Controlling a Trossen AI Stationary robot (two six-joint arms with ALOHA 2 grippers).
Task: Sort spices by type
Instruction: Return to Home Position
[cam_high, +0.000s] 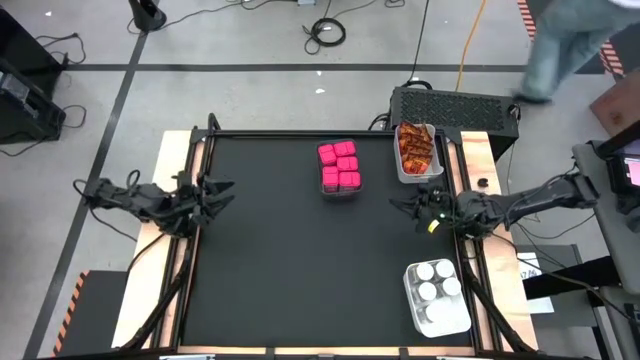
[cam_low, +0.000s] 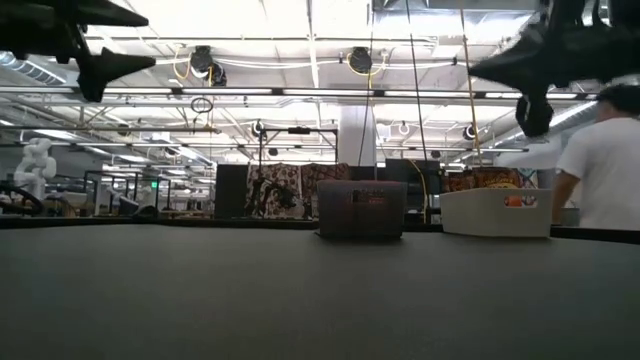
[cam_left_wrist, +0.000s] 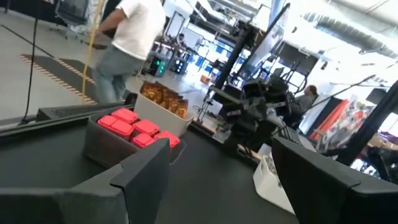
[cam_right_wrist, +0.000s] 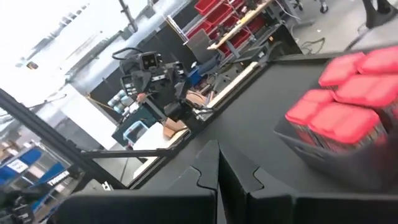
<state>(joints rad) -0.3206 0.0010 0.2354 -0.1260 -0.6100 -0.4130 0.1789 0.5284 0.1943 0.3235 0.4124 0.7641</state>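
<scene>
- Pink packs (cam_high: 339, 166), sachets (cam_high: 416, 148) and jars (cam_high: 435, 280) lie separated by kind; sorting looks done.
- Flanking the pink packs, the left gripper (cam_high: 224, 192) is wide and the right gripper (cam_high: 403, 206) closed, both empty, seemingly parked.

Counts, seen from above. Bright pink cube-like packs (cam_high: 339, 167): six, two columns of three, in the single dark grey tray (cam_high: 340, 195) ahead of the right gripper (cam_high: 402, 207). Little clear jars with white round lids (cam_high: 432, 290): four lids separable, any others unclear. Orange-red crinkly sachets (cam_high: 417, 148): one heap, number cannot be told. White rectangular plastic bins: two, the sachet bin (cam_high: 420, 179) and the jar bin (cam_high: 411, 300), on opposite sides of that gripper.
</scene>
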